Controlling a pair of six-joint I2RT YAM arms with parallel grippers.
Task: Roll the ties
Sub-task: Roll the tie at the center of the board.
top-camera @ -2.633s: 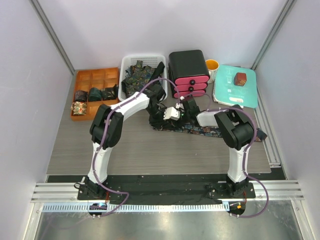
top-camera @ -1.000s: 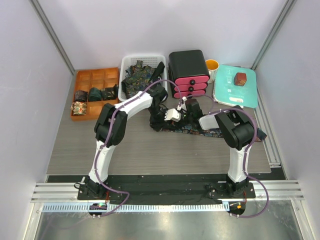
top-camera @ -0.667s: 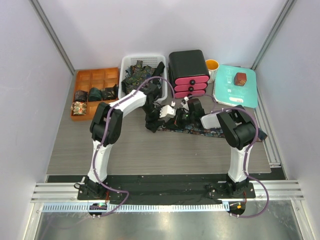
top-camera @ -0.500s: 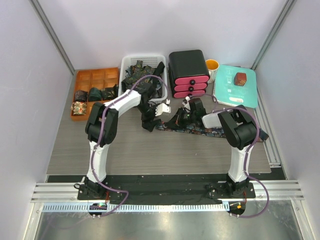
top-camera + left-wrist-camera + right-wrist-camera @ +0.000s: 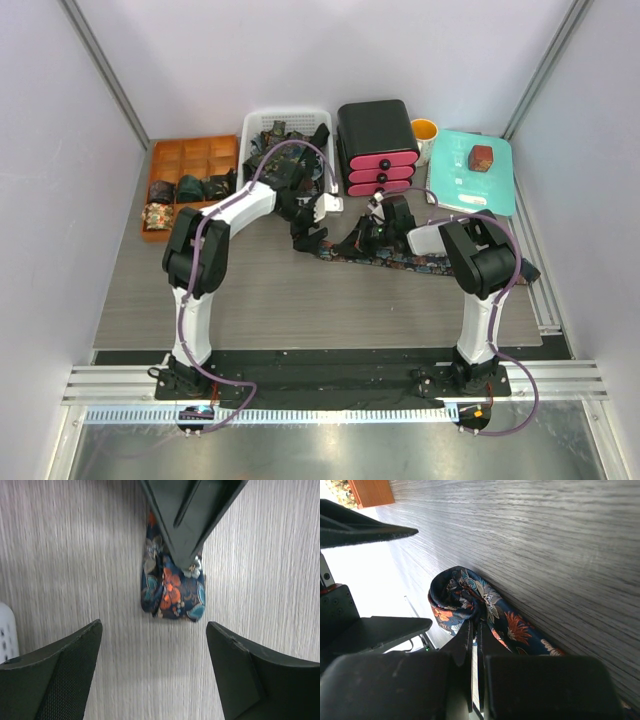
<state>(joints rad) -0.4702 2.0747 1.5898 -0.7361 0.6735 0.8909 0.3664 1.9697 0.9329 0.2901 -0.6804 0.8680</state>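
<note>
A dark blue tie (image 5: 400,260) with orange floral print lies flat across the table. Its left end (image 5: 172,587) is folded into a small loose curl. My right gripper (image 5: 365,237) is shut on that curl, its fingertips (image 5: 475,625) pinching the fabric (image 5: 462,592) against the table. My left gripper (image 5: 312,230) stands open just left of the curl with nothing between its fingers (image 5: 65,675). The table shows bare in its gap, and the tie's end sits a little beyond its fingertips.
An orange compartment tray (image 5: 195,155) at the far left holds several rolled ties (image 5: 190,187). A white basket (image 5: 262,120) holds loose ties. Behind the arms stand a black-and-pink drawer unit (image 5: 378,145), a yellow cup (image 5: 424,130) and a teal board (image 5: 470,190) with a red-brown box (image 5: 482,157).
My left gripper has opened wide and risen a little, staying close to the tie's curled end. The right gripper has closed on the tie.
</note>
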